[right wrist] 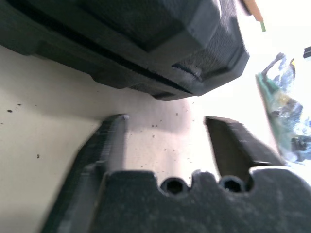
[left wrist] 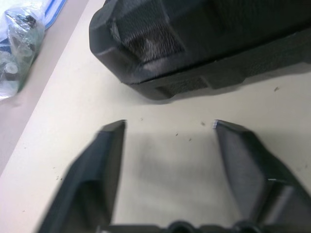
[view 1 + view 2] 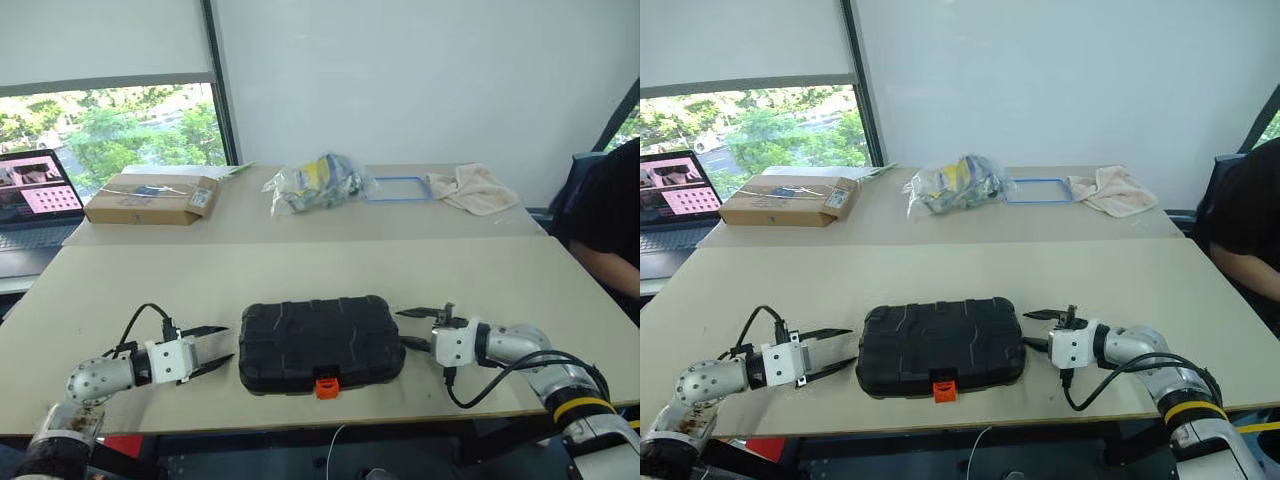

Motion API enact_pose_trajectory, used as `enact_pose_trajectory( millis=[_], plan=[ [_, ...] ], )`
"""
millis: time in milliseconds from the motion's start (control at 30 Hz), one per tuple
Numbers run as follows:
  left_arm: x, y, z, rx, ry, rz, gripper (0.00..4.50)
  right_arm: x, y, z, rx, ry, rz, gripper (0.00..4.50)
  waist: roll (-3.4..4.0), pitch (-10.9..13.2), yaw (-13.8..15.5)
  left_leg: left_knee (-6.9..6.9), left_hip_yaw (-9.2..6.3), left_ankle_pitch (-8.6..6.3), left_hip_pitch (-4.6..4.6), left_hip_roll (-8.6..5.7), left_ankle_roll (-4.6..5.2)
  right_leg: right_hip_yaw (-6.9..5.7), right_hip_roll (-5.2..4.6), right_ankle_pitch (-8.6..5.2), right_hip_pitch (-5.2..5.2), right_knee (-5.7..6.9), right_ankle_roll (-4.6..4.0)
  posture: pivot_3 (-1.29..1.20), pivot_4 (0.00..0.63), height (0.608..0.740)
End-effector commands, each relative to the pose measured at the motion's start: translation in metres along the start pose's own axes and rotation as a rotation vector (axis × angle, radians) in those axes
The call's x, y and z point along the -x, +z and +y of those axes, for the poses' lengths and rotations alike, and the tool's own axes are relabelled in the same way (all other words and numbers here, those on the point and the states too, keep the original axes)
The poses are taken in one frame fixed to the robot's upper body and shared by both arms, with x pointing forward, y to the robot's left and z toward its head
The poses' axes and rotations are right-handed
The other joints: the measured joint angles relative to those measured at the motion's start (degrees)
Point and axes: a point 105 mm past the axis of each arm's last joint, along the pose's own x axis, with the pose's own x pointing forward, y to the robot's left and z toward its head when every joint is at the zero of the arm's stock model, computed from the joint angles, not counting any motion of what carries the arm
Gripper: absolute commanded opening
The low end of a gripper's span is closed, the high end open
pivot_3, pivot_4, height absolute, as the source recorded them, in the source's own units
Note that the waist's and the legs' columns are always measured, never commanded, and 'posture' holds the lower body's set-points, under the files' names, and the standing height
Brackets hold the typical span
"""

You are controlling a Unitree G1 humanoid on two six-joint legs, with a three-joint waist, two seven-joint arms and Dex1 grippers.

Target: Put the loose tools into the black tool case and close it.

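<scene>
Fingers of both grippers, left [image 3: 218, 347] and right [image 3: 412, 328], spread empty beside the apparently closed black tool case [image 3: 320, 343].

The black tool case [image 3: 320, 344] is shut, so its contents are hidden. A laptop [image 3: 35, 200] and a seated person [image 3: 606, 225] are cut off by the picture's edges — the clear bag's [image 3: 315, 182] contents cannot be told.

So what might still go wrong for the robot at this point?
The black tool case lies shut near the table's front edge, its orange latch facing it, with a strip of table still in between. The left gripper and right gripper flank it with open jaws, close enough to bump it.
</scene>
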Motion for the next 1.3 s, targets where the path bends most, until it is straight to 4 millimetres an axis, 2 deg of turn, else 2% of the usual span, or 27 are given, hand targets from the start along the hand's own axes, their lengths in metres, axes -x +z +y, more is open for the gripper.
enact_pose_trajectory(
  millis=[33,100,200,233,267,300,333,467,500,567,633,733,967,1300],
  plan=[
    [0.004,-0.005,0.015,0.156,0.076,0.007,3.65,0.015,0.003,0.009,-0.047,0.030,-0.005,4.13,0.01,0.0,0.2,0.00,0.00,0.00,0.00,0.02,0.00,-0.01,0.01,0.00,0.00,0.00,0.00,0.00,0.150,0.740],
    [-0.001,0.000,0.030,0.232,0.113,-0.021,3.65,0.029,0.001,0.008,-0.150,0.002,0.025,3.78,0.00,0.0,0.7,-0.01,-0.02,-0.01,-0.03,0.03,0.01,-0.06,0.01,0.00,0.00,-0.03,0.00,0.00,0.150,0.740],
    [-0.009,0.009,0.049,0.308,0.142,-0.050,2.82,0.048,0.007,0.020,-0.297,0.047,0.039,2.76,-0.01,0.0,2.0,0.03,-0.08,-0.02,-0.16,0.00,0.03,-0.15,-0.02,0.00,-0.01,-0.05,0.01,0.00,0.150,0.740],
    [-0.012,0.011,0.057,0.327,0.155,-0.053,2.59,0.052,0.011,0.025,-0.347,0.061,0.036,2.58,-0.01,0.0,2.5,0.05,-0.08,-0.03,-0.17,-0.01,0.05,-0.16,-0.02,0.01,0.00,-0.05,0.03,0.00,0.150,0.740],
    [-0.017,0.012,0.064,0.344,0.165,-0.053,2.11,0.056,0.018,0.030,-0.377,0.082,0.027,2.14,-0.03,0.0,2.7,0.08,-0.11,-0.04,-0.20,-0.03,0.07,-0.19,-0.04,0.02,0.01,-0.09,0.04,0.00,0.150,0.740],
    [-0.021,0.014,0.071,0.361,0.171,-0.056,1.92,0.058,0.025,0.036,-0.408,0.107,0.020,1.98,-0.03,0.0,3.0,0.08,-0.12,-0.05,-0.20,-0.02,0.08,-0.19,-0.03,0.02,0.03,-0.09,0.04,0.00,0.150,0.740],
    [-0.027,0.015,0.076,0.371,0.178,-0.053,1.40,0.058,0.033,0.044,-0.443,0.139,0.014,1.41,-0.03,0.0,3.1,0.09,-0.13,-0.05,-0.21,-0.05,0.08,-0.20,-0.04,0.02,0.03,-0.10,0.05,0.00,0.150,0.740],
    [-0.049,0.019,0.083,0.393,0.151,-0.044,0.10,0.050,0.057,0.062,-0.502,0.199,-0.004,0.22,-0.06,0.0,2.6,0.11,-0.10,-0.06,-0.16,-0.06,0.07,-0.15,0.02,0.01,0.07,-0.11,0.07,0.00,0.150,0.740],
    [-0.054,0.019,0.083,0.396,0.143,-0.042,0.00,0.048,0.062,0.065,-0.511,0.206,-0.004,0.02,-0.07,0.0,2.5,0.11,-0.06,-0.06,-0.14,-0.06,0.07,-0.11,0.05,0.01,0.06,-0.12,0.08,0.00,0.150,0.740],
    [-0.072,0.022,0.076,0.394,0.067,-0.038,0.00,0.034,0.072,0.075,-0.561,0.226,0.011,0.02,-0.13,0.0,2.5,0.14,-0.04,-0.05,-0.13,-0.04,0.05,-0.08,0.08,0.01,0.06,-0.11,0.08,0.00,0.150,0.740],
    [-0.085,0.025,0.068,0.400,-0.001,-0.031,0.00,0.023,0.073,0.083,-0.587,0.238,0.054,0.02,-0.23,0.0,2.6,0.18,-0.05,-0.02,-0.15,-0.01,0.00,-0.10,0.13,0.01,0.06,-0.10,0.08,0.00,0.150,0.740],
    [-0.091,0.028,0.057,0.411,-0.080,-0.038,0.00,0.009,0.068,0.078,-0.603,0.188,0.098,0.02,-0.48,0.0,2.2,0.25,-0.03,-0.02,-0.15,0.01,0.00,-0.05,0.18,0.01,0.06,-0.10,0.07,0.00,0.150,0.740],
    [-0.077,0.029,0.035,0.497,-0.187,-0.050,0.00,-0.014,0.050,0.046,-0.558,0.064,0.130,0.02,-0.65,0.0,1.3,0.27,-0.05,-0.15,-0.11,0.06,0.24,0.06,0.22,0.02,0.03,-0.08,0.05,0.00,0.150,0.740],
    [-0.054,0.032,0.032,0.623,-0.052,-0.076,0.00,-0.036,0.014,0.002,-0.503,-0.058,0.152,0.02,-0.64,0.0,1.5,0.31,-0.08,0.05,-0.12,0.02,-0.08,0.08,0.14,0.09,-0.02,-0.01,-0.02,0.00,0.150,0.740]
  ],
)
